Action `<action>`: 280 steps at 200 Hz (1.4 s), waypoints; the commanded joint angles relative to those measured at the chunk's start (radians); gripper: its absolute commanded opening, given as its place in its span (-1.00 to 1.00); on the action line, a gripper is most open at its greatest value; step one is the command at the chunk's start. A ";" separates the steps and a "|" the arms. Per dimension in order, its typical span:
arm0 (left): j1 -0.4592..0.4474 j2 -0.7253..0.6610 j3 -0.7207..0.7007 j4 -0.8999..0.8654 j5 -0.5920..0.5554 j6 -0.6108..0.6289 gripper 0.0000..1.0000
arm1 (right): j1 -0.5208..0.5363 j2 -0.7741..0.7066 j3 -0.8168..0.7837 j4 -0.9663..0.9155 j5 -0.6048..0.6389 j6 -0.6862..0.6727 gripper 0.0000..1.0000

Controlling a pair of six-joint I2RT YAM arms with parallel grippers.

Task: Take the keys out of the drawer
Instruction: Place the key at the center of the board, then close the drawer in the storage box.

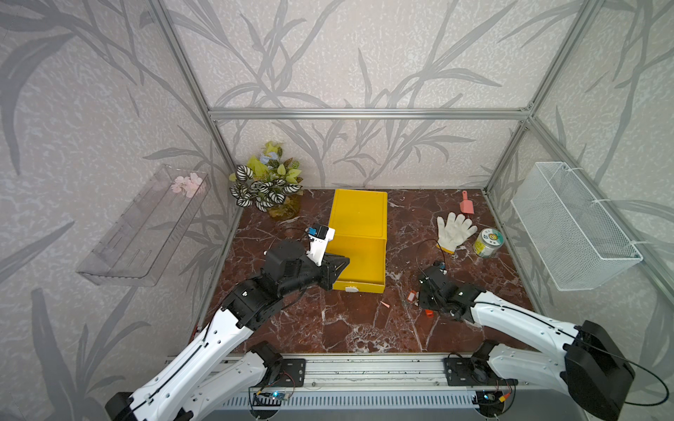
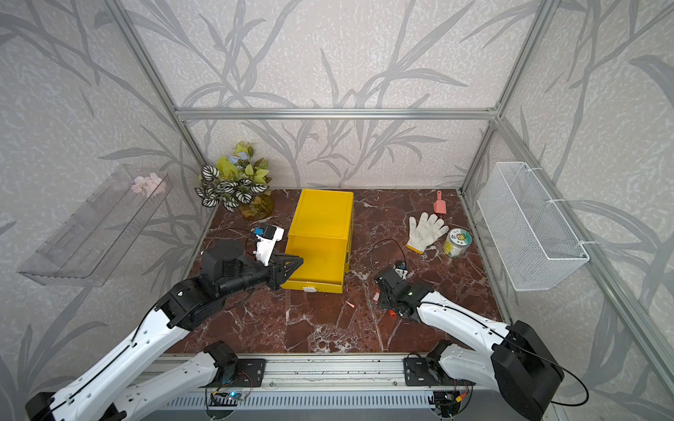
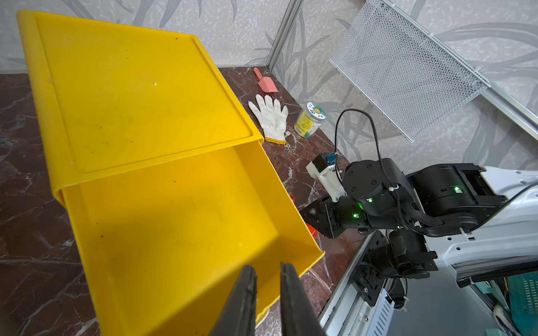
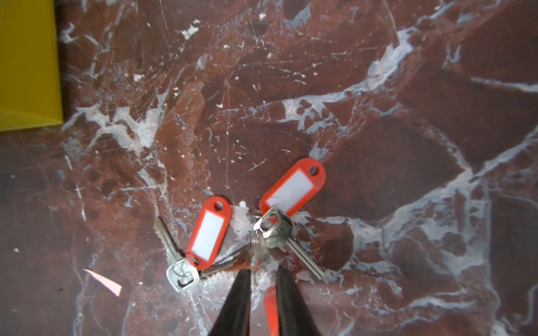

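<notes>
Keys (image 4: 262, 232) with red tags lying on marble tabletop (image 4: 378, 116), right of the open yellow drawer (image 3: 174, 232), just beyond right gripper (image 4: 263, 269), jaws spread, one red tag (image 4: 270, 308) between them. Left gripper (image 3: 267, 265) over drawer's near left corner, jaws slightly apart

Silver keys (image 4: 272, 231) with red label tags lie clustered on the tabletop (image 4: 378, 116), outside the drawer (image 1: 359, 262)

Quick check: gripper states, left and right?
Left gripper: open, fingers apart over the drawer front, nothing visibly held.
Right gripper: open, keys lying on the table at its fingers.
</notes>
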 commanded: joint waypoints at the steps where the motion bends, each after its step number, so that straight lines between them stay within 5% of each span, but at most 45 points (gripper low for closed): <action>1: -0.004 -0.008 0.000 -0.011 0.003 0.014 -0.61 | -0.006 -0.045 0.031 -0.025 -0.012 -0.013 -0.24; 43: -0.009 -0.042 0.001 -0.067 0.081 0.030 -0.61 | -0.006 -0.186 0.102 -0.135 0.041 -0.043 -0.22; 82: -0.056 -0.114 -0.035 -0.094 0.185 -0.016 -0.62 | -0.006 -0.206 0.330 -0.141 0.065 -0.148 -0.23; 102: -0.096 -0.144 -0.066 -0.108 0.185 -0.052 -0.62 | -0.005 -0.153 0.478 -0.108 0.058 -0.233 0.26; 123: -0.152 -0.153 -0.103 -0.124 0.166 -0.082 -0.61 | -0.006 -0.065 0.606 -0.038 -0.001 -0.312 0.29; 175: -0.283 -0.123 -0.185 -0.167 -0.023 -0.103 -0.63 | 0.004 0.214 0.824 0.036 -0.135 -0.324 0.30; 280: -0.274 0.044 -0.251 0.047 -0.290 -0.101 -0.68 | 0.009 0.384 0.912 -0.009 -0.028 -0.381 0.52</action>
